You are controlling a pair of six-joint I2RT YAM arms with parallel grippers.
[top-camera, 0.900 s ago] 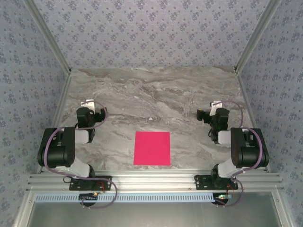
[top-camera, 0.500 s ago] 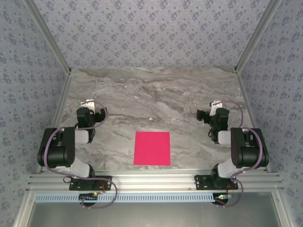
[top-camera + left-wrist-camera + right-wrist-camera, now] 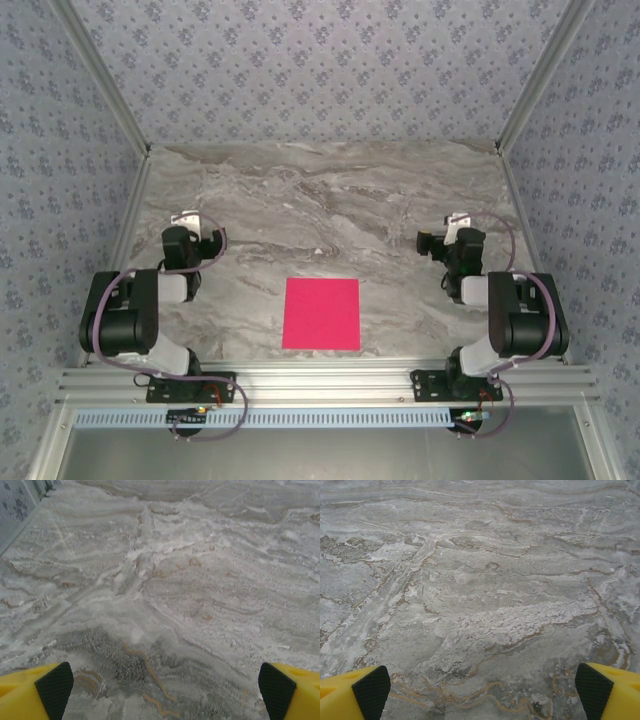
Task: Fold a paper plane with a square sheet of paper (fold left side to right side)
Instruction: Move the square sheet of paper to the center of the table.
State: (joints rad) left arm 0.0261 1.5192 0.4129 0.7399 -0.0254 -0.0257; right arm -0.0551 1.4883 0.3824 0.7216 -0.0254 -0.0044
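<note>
The square sheet of paper (image 3: 321,313) lies flat and unfolded on the marble table, magenta-pink, near the front edge midway between the two arm bases. My left gripper (image 3: 187,220) rests to the left of the sheet and further back, well clear of it. In the left wrist view its yellow fingers (image 3: 35,692) stand wide apart over bare marble, open and empty. My right gripper (image 3: 452,223) sits to the right of the sheet, also apart from it. Its black-padded yellow fingers (image 3: 607,692) are spread wide, open, with bare marble between them.
The grey marble table (image 3: 330,200) is walled by patterned panels at the back and both sides. An aluminium rail (image 3: 320,385) runs along the near edge with both arm bases bolted to it.
</note>
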